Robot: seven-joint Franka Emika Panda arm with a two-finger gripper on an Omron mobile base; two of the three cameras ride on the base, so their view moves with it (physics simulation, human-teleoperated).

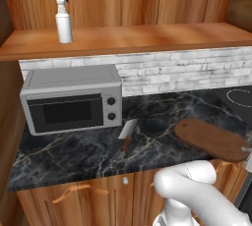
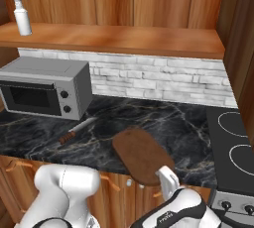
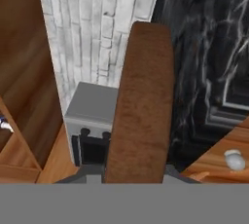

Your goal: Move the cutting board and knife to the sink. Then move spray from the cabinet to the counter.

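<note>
gripper point(image 2: 163, 176) clamping near end of cutting board point(image 2: 141, 155) on counter point(image 2: 188, 123) | knife point(image 2: 75, 130) lying left, near microwave point(image 2: 44, 93) | spray point(image 2: 21, 11) standing on cabinet point(image 2: 124, 38)

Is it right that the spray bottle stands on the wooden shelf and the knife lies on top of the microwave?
Not quite. The spray bottle does stand on the shelf, but the left base view shows the knife lying on the counter before the microwave.
</note>
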